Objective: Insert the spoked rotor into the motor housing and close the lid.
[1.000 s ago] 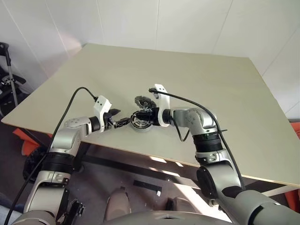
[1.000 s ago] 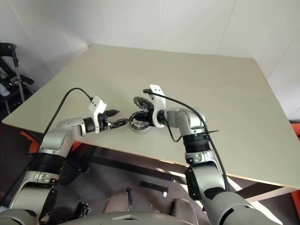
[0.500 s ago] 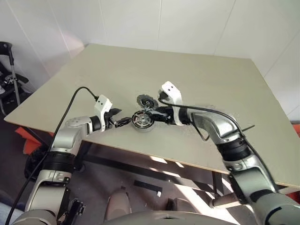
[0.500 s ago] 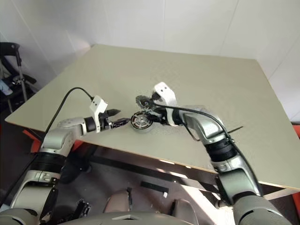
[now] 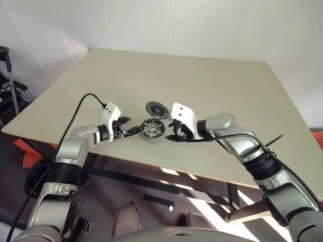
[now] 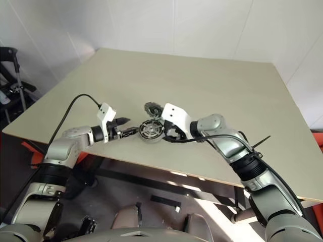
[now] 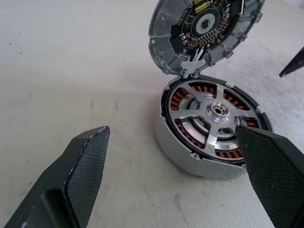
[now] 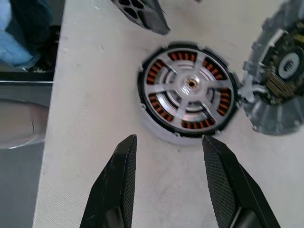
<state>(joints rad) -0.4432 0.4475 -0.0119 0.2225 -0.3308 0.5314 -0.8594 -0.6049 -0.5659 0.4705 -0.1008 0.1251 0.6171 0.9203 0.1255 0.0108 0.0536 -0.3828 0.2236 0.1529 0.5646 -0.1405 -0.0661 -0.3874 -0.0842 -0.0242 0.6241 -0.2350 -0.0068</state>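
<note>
The motor housing (image 7: 176,148) stands near the table's front edge. The spoked rotor (image 7: 216,110) lies inside it, black rim and silver spokes up, with copper windings showing between the spokes. The lid (image 7: 204,28) stands tilted up at the housing's far side, its inner face towards me. My left gripper (image 5: 130,128) is just left of the housing, open, its fingers (image 7: 83,173) spread less wide than the housing. My right gripper (image 5: 174,133) is just right of it, open, with nothing between its fingers (image 8: 121,183).
The pale table (image 5: 227,85) stretches far behind and to the right. Its front edge (image 5: 151,164) runs close in front of both grippers. A dark wheeled frame (image 5: 7,85) stands on the floor beyond the left edge.
My right gripper has drawn back from over the housing to its right side, the wrist rolling and the elbow swinging outwards. The rotor now shows uncovered in the housing. The left gripper stayed still.
</note>
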